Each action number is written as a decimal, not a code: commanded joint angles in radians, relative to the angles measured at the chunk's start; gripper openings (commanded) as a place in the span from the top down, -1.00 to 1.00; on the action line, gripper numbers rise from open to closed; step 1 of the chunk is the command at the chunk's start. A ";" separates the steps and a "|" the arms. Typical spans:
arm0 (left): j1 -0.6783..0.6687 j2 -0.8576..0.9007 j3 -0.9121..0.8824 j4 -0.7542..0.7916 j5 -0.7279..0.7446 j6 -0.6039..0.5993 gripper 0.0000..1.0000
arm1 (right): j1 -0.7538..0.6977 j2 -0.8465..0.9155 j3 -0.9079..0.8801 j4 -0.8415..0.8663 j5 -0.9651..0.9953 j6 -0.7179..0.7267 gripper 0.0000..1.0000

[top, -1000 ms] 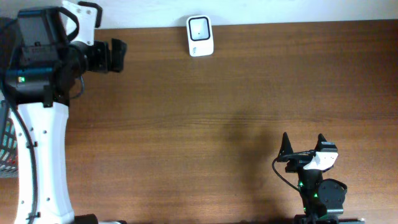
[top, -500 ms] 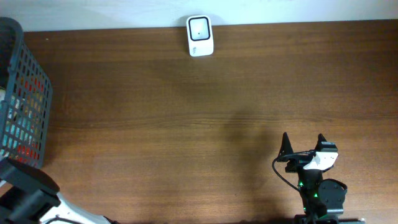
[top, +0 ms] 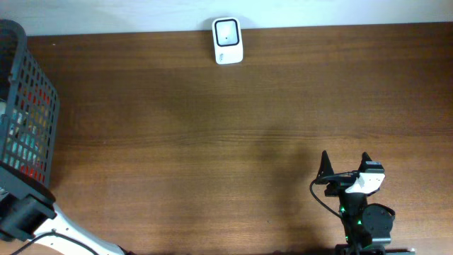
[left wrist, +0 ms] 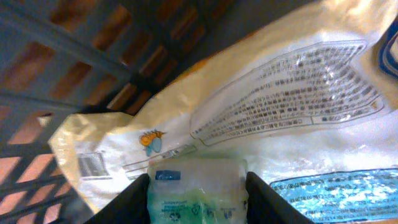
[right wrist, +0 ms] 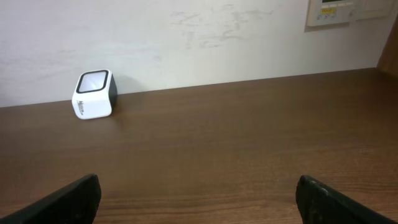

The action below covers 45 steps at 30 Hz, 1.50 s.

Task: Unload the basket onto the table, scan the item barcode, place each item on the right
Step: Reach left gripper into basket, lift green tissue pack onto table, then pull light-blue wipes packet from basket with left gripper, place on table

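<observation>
Down in the basket (left wrist: 59, 59), the left jaws (left wrist: 198, 177) are about half closed around a small packet (left wrist: 196, 194). It is clear plastic with green print and a blue label at its top. The packet fills the gap, and each dark finger (left wrist: 127, 199) touches one side of it, so the jaws have hold of it. This is the item to scan, and it sits right between the left jaws inside the basket.

Just beyond the fingertips lies a big cream bag (left wrist: 280, 93) with a panel of fine print. It spreads ahead of the jaws and off to their right. A packet with blue print (left wrist: 336, 186) lies just right of the right-hand finger. The basket's dark bars cross above and to the left of the jaws.

From overhead, the left arm (top: 25, 216) shows beside the basket at the bench (top: 212, 142) edge.

Across the bench, the right jaws (top: 345, 159) stand wide open with nothing between them. Bare bench lies under the gap, and the two fingers (right wrist: 68, 200) sit at the bottom corners of the wrist view. The white scanner (right wrist: 94, 94) is well ahead of the right jaws and off to their left. It sits at the bench's far edge against the wall (right wrist: 186, 37), well apart from both arms.
</observation>
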 commanded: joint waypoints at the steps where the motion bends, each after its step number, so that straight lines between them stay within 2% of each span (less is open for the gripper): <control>1: 0.003 0.066 0.002 -0.037 0.026 -0.001 0.83 | 0.001 -0.006 -0.008 -0.002 -0.001 0.003 -0.97; 2: 0.002 0.066 0.002 -0.036 0.026 -0.027 1.00 | 0.001 -0.006 -0.008 -0.002 -0.001 0.003 -0.97; 5: 0.002 0.029 0.107 -0.095 0.031 -0.087 1.00 | 0.001 -0.006 -0.008 -0.002 -0.001 0.003 -0.97; 8: 0.002 -0.074 0.267 -0.151 0.143 -0.110 1.00 | 0.001 -0.006 -0.008 -0.002 -0.001 0.003 -0.97; 11: -0.050 -0.283 0.358 -0.195 0.258 -0.135 1.00 | 0.001 -0.006 -0.008 -0.002 -0.001 0.003 -0.97; 13: -0.142 -0.392 0.358 -0.254 0.259 -0.135 1.00 | 0.001 -0.006 -0.008 -0.002 -0.001 0.003 -0.97; 14: -0.258 -0.455 0.358 -0.336 0.259 -0.135 1.00 | 0.001 -0.006 -0.008 -0.002 -0.001 0.003 -0.97; 16: -0.479 -0.460 0.349 -0.486 0.277 -0.136 1.00 | 0.001 -0.006 -0.008 -0.002 -0.001 0.003 -0.97; 18: -0.695 -0.429 0.232 -0.556 0.277 -0.230 1.00 | 0.001 -0.006 -0.008 -0.002 -0.001 0.003 -0.97; 20: -0.865 -0.396 0.037 -0.497 0.276 -0.286 1.00 | 0.001 -0.006 -0.008 -0.002 -0.001 0.003 -0.97; 23: -1.031 -0.371 -0.290 -0.271 0.277 -0.421 1.00 | 0.001 -0.006 -0.008 -0.002 -0.001 0.003 -0.97; 27: -1.171 -0.371 -0.610 0.098 0.277 -0.554 1.00 | 0.001 -0.006 -0.008 -0.002 -0.001 0.003 -0.97; 30: -1.213 -0.370 -0.721 0.262 0.264 -0.553 1.00 | 0.001 -0.006 -0.008 -0.002 -0.001 0.003 -0.97; 31: -1.213 -0.370 -0.726 0.266 0.243 -0.554 1.00 | 0.001 -0.006 -0.008 -0.002 -0.001 0.003 -0.97; 33: -1.209 -0.370 -0.720 0.269 0.179 -0.518 0.55 | 0.001 -0.006 -0.008 -0.002 -0.001 0.003 -0.97; 34: -1.189 -0.376 -0.668 0.241 0.180 -0.417 0.15 | 0.001 -0.006 -0.008 -0.002 -0.001 0.003 -0.97; 35: -1.154 -0.391 -0.583 0.168 0.180 -0.357 -0.21 | 0.001 -0.006 -0.008 -0.002 -0.001 0.003 -0.97; 36: -1.107 -0.407 -0.481 0.089 0.180 -0.320 -0.43 | 0.001 -0.006 -0.008 -0.002 -0.001 0.003 -0.97; 38: -0.954 -0.428 -0.177 -0.113 0.180 -0.244 -0.63 | 0.001 -0.006 -0.008 -0.002 -0.001 0.003 -0.97; 39: -0.787 -0.428 0.041 -0.209 0.180 -0.201 -0.80 | 0.001 -0.006 -0.008 -0.002 -0.001 0.003 -0.97; 40: -0.716 -0.429 0.097 -0.225 0.180 -0.201 -0.82 | 0.001 -0.006 -0.008 -0.002 -0.001 0.003 -0.97; 42: -0.475 -0.431 0.161 -0.239 0.180 -0.225 -0.82 | 0.001 -0.006 -0.008 -0.002 -0.001 0.003 -0.97; 43: -0.401 -0.430 0.160 -0.258 0.179 -0.264 -0.83 | 0.001 -0.006 -0.008 -0.002 -0.001 0.003 -0.97; 45: -0.170 -0.407 0.160 -0.344 0.180 -0.418 -0.84 | 0.001 -0.006 -0.008 -0.002 -0.001 0.003 -0.97</control>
